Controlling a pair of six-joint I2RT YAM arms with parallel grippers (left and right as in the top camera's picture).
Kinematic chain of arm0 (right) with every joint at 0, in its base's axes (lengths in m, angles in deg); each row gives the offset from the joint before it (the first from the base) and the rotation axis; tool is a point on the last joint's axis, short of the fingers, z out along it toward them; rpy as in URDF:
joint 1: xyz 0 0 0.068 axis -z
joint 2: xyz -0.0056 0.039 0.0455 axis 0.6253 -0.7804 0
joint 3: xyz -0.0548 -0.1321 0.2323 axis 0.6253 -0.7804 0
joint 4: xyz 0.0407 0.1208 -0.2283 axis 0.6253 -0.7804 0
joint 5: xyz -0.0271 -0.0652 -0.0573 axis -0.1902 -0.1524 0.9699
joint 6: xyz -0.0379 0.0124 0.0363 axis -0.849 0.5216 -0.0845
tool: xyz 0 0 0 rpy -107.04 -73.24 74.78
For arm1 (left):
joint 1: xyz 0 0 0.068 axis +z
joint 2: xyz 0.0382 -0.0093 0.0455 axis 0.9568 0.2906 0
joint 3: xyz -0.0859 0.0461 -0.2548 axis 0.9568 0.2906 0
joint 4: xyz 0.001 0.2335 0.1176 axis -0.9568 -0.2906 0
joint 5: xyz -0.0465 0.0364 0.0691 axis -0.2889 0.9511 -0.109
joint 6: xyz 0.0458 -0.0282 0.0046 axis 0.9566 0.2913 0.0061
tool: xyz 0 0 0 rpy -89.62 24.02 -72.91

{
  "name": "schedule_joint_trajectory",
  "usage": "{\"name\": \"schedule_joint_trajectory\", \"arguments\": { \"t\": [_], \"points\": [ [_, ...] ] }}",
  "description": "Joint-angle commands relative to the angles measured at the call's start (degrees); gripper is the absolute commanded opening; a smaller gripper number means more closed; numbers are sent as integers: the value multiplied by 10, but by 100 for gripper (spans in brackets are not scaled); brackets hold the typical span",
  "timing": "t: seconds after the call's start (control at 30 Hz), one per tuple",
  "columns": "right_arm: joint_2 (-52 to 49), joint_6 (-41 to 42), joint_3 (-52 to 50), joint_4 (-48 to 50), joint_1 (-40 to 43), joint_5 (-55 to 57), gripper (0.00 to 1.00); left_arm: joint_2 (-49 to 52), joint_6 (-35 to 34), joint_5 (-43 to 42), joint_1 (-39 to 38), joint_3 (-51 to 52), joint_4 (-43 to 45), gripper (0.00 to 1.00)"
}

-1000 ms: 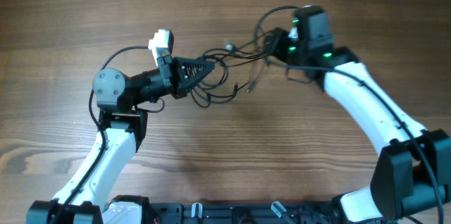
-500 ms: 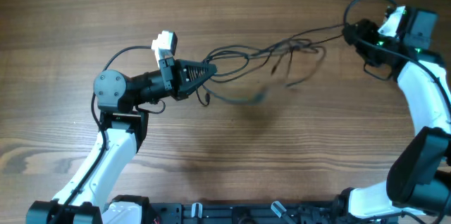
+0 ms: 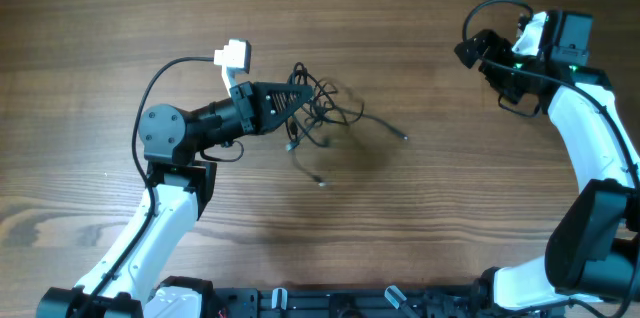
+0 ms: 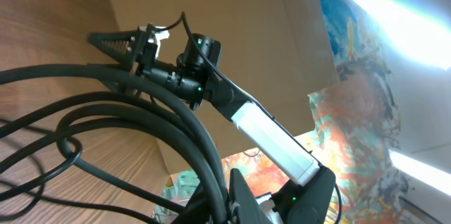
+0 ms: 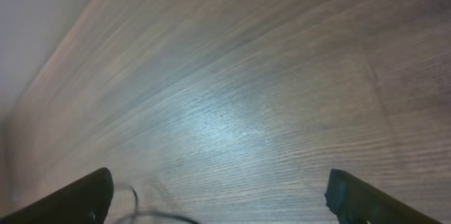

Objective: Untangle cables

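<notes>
The right gripper has let go and the stretched cables have sprung back! Above the grainy wooden table, thin black cords bunch in loose loops near the middle, pinched at the left gripper tip. The right jaws are spread and empty, well apart from the bunch.

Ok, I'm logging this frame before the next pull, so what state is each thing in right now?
Left end effector: shut on the cables.
Right end effector: open, empty, well apart from the cables.
Cables: tangled in a bunch at the left end effector's tip, loose ends trailing off to the right.
</notes>
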Motion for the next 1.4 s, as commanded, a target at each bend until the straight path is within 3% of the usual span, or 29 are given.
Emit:
{"name": "schedule_joint_trajectory", "arguments": {
  "t": [0.0,0.07,0.2,0.37,0.47,0.53,0.7,0.83,1.0,1.07,1.23,1.33,1.37],
  "points": [
    [-5,-212,1,-25,-23,-243,90,-10,21,50,-2,-9,-17,4],
    [-5,-268,1,-49,-50,-334,90,-10,11,93,-2,-9,-28,4],
    [-5,-347,1,-94,-114,-397,89,-10,-56,161,4,-9,-29,4],
    [6,-483,1,-158,-177,-443,92,-10,-117,174,20,-9,-29,4],
    [14,-523,1,-148,-193,-478,94,-10,-140,174,20,-9,-29,4],
    [15,-477,1,-120,-207,-447,96,-10,-150,174,19,-9,-29,4],
    [15,-143,1,-12,-263,-149,100,-10,-163,190,-5,-9,-29,4],
    [14,27,1,71,-307,-6,100,-10,-179,230,-41,-9,-28,4],
    [14,266,1,76,-300,251,100,-10,-201,232,-67,-9,-28,4],
    [14,280,1,75,-286,287,100,-10,-218,227,-74,-9,-11,4],
    [13,254,1,41,-205,331,100,-10,-224,197,-75,-9,135,4],
    [13,131,1,63,-153,242,100,-10,-223,191,-75,-9,156,4],
    [13,35,1,82,-136,144,100,-10,-221,188,-75,-9,143,4]
  ]
}}
